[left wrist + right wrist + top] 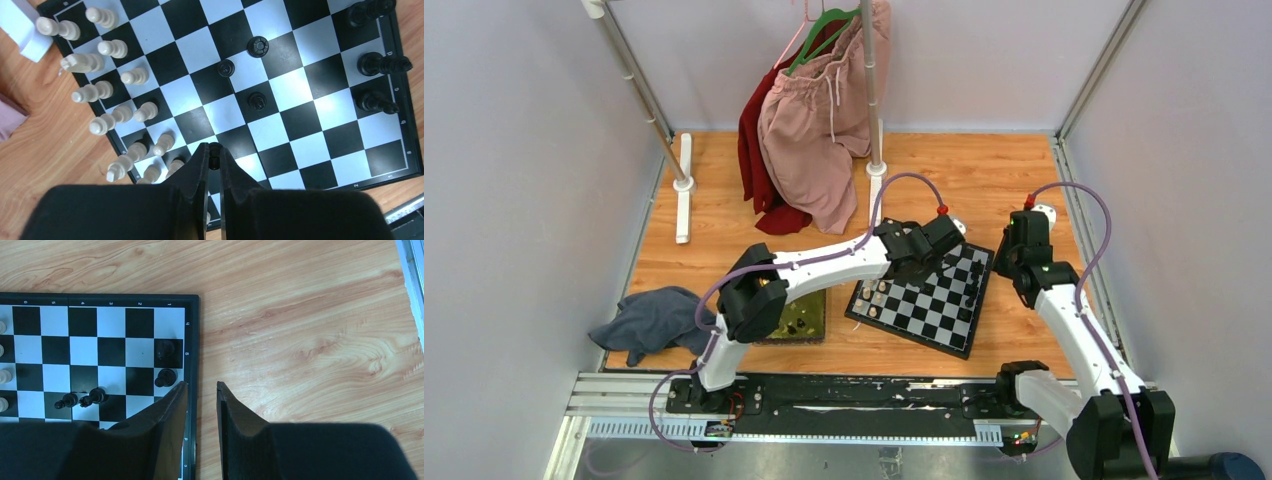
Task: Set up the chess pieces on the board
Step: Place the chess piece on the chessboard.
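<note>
Left claw (214, 156) pinching a black chess piece (214, 148) | over the board (295, 87) by the cream pieces (92, 91) | black's rows lie across, nearer the spread right claw (201, 385).

The counter (310, 315) is orange wood grain, smooth with a low sheen. The board (295, 90) looks like slick plastic, and its pale checks catch glare. The black chess pieces (257, 46) are glossy plastic too, while the cream pieces (92, 92) are more satin. The left pincer (213, 148) and right pincer (202, 386) are matt black, kinda rubbery looking. The arm shells (834, 262) are shiny white plastic. The pink garment (809, 140) and grey rag (649, 318) are soft crumpled cloth, and the rack poles (634, 85) are bare metal.
</note>
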### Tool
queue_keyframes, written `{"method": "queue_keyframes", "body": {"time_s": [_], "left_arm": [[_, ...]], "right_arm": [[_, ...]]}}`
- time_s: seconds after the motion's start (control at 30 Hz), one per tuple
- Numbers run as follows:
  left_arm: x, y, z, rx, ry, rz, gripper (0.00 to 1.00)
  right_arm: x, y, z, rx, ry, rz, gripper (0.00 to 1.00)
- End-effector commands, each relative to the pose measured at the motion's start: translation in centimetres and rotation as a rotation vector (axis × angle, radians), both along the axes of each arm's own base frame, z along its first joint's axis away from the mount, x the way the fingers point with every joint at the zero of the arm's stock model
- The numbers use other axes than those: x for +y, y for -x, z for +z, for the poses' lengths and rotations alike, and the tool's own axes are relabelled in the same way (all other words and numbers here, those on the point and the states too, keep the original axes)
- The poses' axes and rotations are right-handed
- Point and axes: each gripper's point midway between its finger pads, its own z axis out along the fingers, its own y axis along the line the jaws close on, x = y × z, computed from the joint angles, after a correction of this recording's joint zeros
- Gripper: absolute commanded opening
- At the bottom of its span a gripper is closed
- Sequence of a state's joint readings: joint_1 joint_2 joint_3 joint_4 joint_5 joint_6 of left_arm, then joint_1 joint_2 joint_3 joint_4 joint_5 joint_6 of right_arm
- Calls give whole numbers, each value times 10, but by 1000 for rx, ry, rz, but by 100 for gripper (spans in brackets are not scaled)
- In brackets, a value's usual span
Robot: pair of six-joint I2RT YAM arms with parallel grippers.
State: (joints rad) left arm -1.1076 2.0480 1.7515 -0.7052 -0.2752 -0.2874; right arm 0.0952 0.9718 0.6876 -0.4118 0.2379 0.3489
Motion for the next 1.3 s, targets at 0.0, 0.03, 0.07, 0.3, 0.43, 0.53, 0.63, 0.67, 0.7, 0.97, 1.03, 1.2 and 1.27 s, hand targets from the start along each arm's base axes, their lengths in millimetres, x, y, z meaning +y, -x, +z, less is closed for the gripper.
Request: {"method": "queue_keyframes", "body": {"time_s": [0.0,0.03,0.07,0.3,0.43,0.53,0.63,0.67,0.7,0.97,1.03,1.2,1.27], "left_arm": [[-6,5,-17,22,-37,-36,0],[-5,5,-22,24,-47,-34,0],[-5,4,-25,25,-56,-34,0],[-3,2,-48,24,-88,-26,0],[-4,2,-54,20,-77,-21,0],[-5,2,-58,19,-68,-19,0],[-7,1,-61,19,-60,-15,0],[-7,2,-61,21,-62,-16,0],[-7,1,-62,21,-63,-15,0],[-1,0,-61,10,-77,3,14],[1,-1,-60,6,-81,10,20],[1,-1,-55,1,-74,18,32],[2,-1,-54,2,-70,20,36]], "right_arm": [[-9,5,-1,-6,10,-45,33],[-9,5,-2,-6,12,-47,33],[-10,6,-2,-6,12,-49,33],[-10,9,-6,2,10,-55,33],[-10,11,-10,9,8,-56,33],[-10,12,-11,11,10,-55,33],[-11,13,-12,11,12,-55,33],[-11,13,-12,12,11,-55,33],[-11,14,-13,13,11,-55,33],[-10,14,-13,14,7,-49,33],[-9,14,-12,12,5,-47,33],[-8,15,-11,16,4,-41,33],[-8,15,-10,13,4,-41,33]]}}
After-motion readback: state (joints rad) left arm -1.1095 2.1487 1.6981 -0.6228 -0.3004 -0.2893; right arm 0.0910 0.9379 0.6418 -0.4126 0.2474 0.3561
